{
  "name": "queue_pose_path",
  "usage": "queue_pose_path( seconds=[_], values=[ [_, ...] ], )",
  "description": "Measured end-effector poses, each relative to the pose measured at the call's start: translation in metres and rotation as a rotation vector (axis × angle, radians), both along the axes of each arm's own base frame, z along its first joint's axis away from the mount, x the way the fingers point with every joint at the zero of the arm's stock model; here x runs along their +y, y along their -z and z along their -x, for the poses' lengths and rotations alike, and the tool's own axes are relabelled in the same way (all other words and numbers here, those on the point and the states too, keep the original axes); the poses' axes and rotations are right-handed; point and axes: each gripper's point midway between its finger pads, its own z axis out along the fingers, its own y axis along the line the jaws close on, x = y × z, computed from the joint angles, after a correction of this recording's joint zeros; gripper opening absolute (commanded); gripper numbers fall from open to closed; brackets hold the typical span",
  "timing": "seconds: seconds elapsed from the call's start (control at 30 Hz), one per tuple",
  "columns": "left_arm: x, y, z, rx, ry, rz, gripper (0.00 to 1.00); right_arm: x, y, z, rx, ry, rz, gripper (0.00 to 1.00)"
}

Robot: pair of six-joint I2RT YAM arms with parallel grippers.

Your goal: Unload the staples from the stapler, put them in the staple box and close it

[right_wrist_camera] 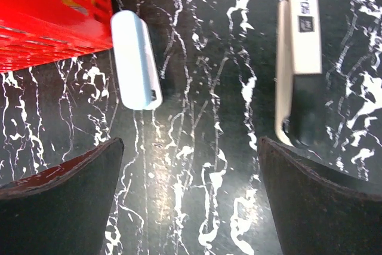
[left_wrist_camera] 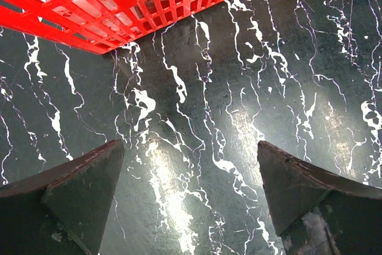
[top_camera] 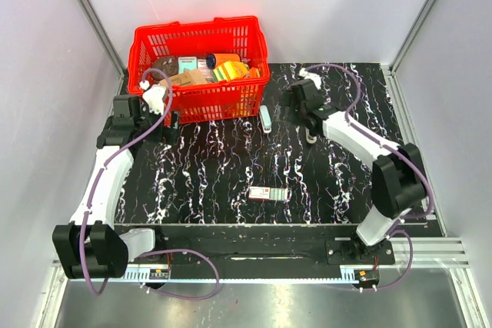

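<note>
Black, white-veined marble tabletop [top_camera: 231, 167] between pale walls. Red plastic lattice basket [top_camera: 201, 74] at 11 o'clock. White-and-black stapler [right_wrist_camera: 301, 40] lying at 3 o'clock of centre, untouched, just beyond right gripper [right_wrist_camera: 190, 144], jaws spread wide, empty. Pale blue rounded oblong case [right_wrist_camera: 136, 61] at 12 o'clock, beside basket. Small printed box [top_camera: 269, 193] at 6 o'clock. At 9 o'clock, left gripper [left_wrist_camera: 190, 147], jaws likewise spread over bare marble.

Red basket [top_camera: 215, 102], black white-veined table [top_camera: 231, 163]
</note>
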Motion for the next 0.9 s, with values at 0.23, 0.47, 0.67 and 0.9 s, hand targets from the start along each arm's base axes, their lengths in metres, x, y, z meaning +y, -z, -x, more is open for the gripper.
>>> queue_pose_path(
  seconds=[0.23,0.47,0.67,0.9],
  values=[
    [0.003,-0.002,-0.002,0.019,-0.024,0.032,0.99,0.047,0.011,-0.020,0.015,-0.064,0.089,0.99],
    [0.012,0.004,-0.006,0.052,-0.059,0.074,0.99,0.060,0.049,-0.028,0.078,-0.101,0.182,0.95],
    [0.013,0.004,-0.005,0.055,-0.065,0.084,0.99,0.057,0.060,-0.031,0.086,-0.097,0.210,0.90],
    [0.013,0.005,-0.005,0.057,-0.064,0.083,0.99,0.060,0.061,-0.047,0.055,-0.078,0.205,0.85]
  ],
)
